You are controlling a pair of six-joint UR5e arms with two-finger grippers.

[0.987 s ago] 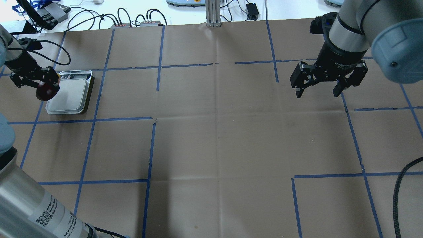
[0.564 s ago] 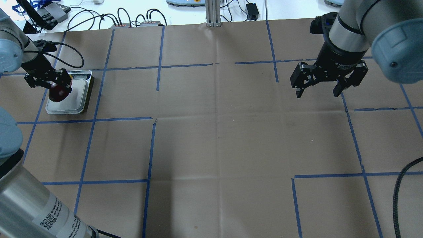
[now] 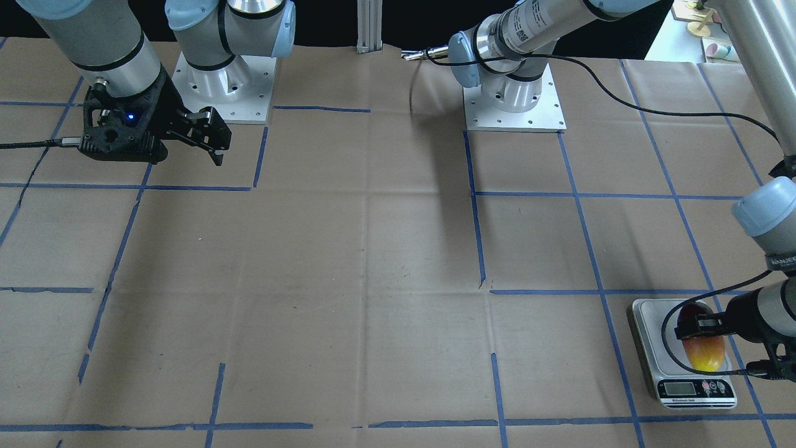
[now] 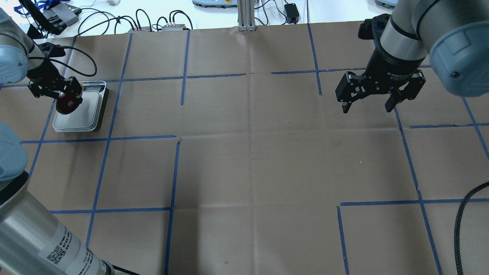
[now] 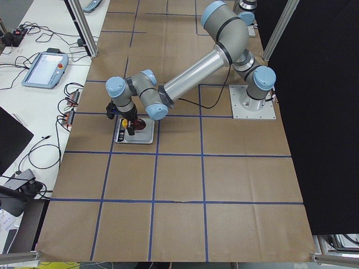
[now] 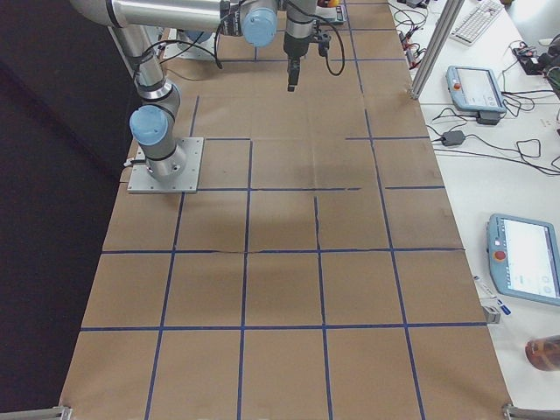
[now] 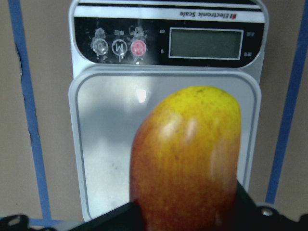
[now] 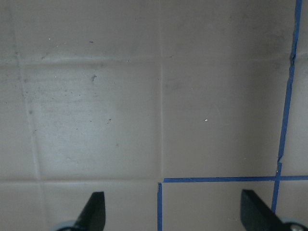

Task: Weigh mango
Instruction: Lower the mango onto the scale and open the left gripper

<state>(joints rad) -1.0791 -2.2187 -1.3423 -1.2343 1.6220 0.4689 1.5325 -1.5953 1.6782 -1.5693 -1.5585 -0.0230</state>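
The mango (image 7: 187, 159), dark red fading to yellow at its tip, is held in my left gripper (image 4: 63, 98), which is shut on its red end. It hangs over the white platform of the scale (image 7: 106, 144), yellow tip towards the blank display. I cannot tell whether it touches the platform. The mango (image 3: 701, 342) and scale (image 3: 650, 330) also show at the lower right of the front view, and the scale (image 4: 86, 114) at the left of the overhead view. My right gripper (image 4: 366, 109) is open and empty, far off above bare table (image 8: 175, 211).
Brown paper with blue tape lines covers the table (image 4: 248, 152). Cables and small boxes (image 4: 153, 26) lie past the far edge. A black cable (image 3: 668, 323) loops from the left wrist beside the scale. A metal post (image 4: 246, 15) stands at the far middle.
My left gripper has carried the mango rightwards from the scale's left edge to over the platform, then slightly towards the display. The right arm has not moved.
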